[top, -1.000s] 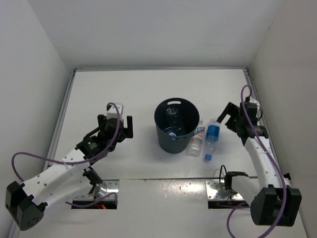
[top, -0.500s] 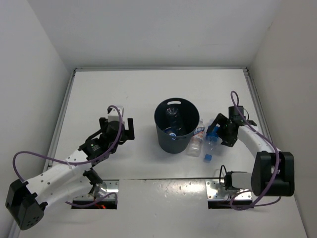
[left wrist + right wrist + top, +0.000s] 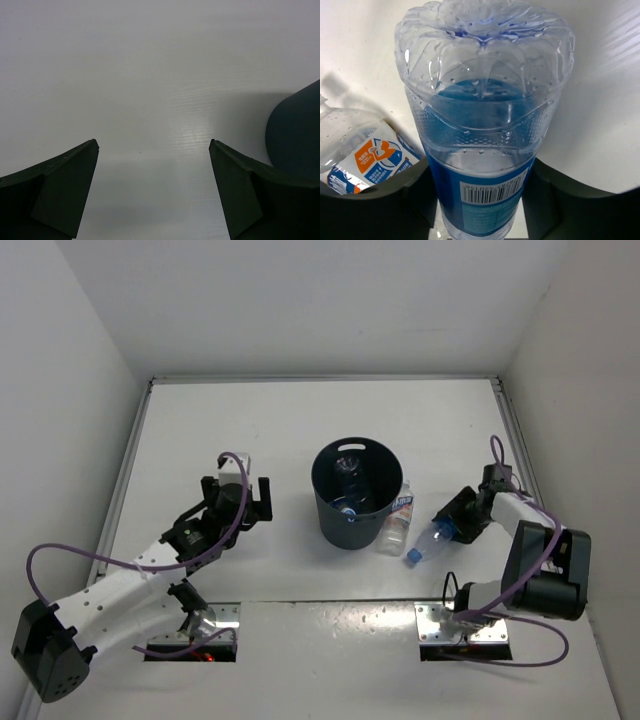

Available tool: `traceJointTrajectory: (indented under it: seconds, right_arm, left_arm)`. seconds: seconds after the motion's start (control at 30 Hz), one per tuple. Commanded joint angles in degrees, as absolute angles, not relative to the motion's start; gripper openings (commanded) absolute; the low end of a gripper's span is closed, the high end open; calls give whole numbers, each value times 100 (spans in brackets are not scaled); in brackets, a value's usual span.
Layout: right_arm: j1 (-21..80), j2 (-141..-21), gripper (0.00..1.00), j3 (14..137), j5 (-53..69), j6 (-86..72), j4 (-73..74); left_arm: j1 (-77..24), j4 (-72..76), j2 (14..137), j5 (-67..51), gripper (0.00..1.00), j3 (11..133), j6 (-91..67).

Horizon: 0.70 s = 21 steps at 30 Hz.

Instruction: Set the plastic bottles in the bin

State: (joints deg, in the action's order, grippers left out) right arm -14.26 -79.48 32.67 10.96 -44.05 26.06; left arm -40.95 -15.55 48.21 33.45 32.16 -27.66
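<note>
From above, we see the right tool (image 3: pixel 452 524) clamped on the blue bottle (image 3: pixel 428 537) near its base, cap end low toward the desk (image 3: pixel 250 420). If lifted so, we judge it could pivot, slip, or knock the white-label bottle (image 3: pixel 397 520) lying against the bin (image 3: pixel 325 512). Two more bottles (image 3: pixel 348 468) seem to sit inside, half hidden by the wall.

Left wrist: the left tool (image 3: pixel 154 142) gapes wide over bare desk, holding nothing; only the bin's edge shows.

Right wrist: fingers (image 3: pixel 580 215) hug the blue bottle's sides; its cap is cut off.
</note>
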Motion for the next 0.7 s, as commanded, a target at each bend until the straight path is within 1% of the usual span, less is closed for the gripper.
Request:
traceJointTrajectory:
  seconds: [0.0,0.1,0.17,0.3,0.37,0.5,0.57,0.67]
  right_arm:
    - [-1582,-7753,54,3541,1354,-4430,2618]
    - [-1521,-7603,51,3919,1458,-4578,2681]
    - [-1459,-7532,46,4304,1459,-4666,2733]
    - [-1459,-7181,39,5061,1258,-5070,2883]
    - [-1459,-6997,39,5518,1117,-5203,2822]
    - [-1091,-6522,38,6318,160,-5142,2821]
    - [-915,-6311,38,6670,9,-5002,2760]
    - [-835,-6135,34,7039,-123,-5149,2742]
  left_arm:
    - [-4140,-1345,4869,3393,99,3199,-2786]
    - [-4140,-1345,4869,3445,99,3199,-2786]
    - [-4140,-1345,4921,3445,99,3199,-2786]
    - [-4140,-1345,4922,3445,99,3199,-2786]
    - [-4140,-1345,4922,3445,99,3199,-2786]
    - [-4140,-1345,4922,3445,99,3199,-2786]
    - [-4140,-1345,4922,3445,99,3147,-2786]
    - [-4140,-1345,4922,3445,99,3146,-2786]
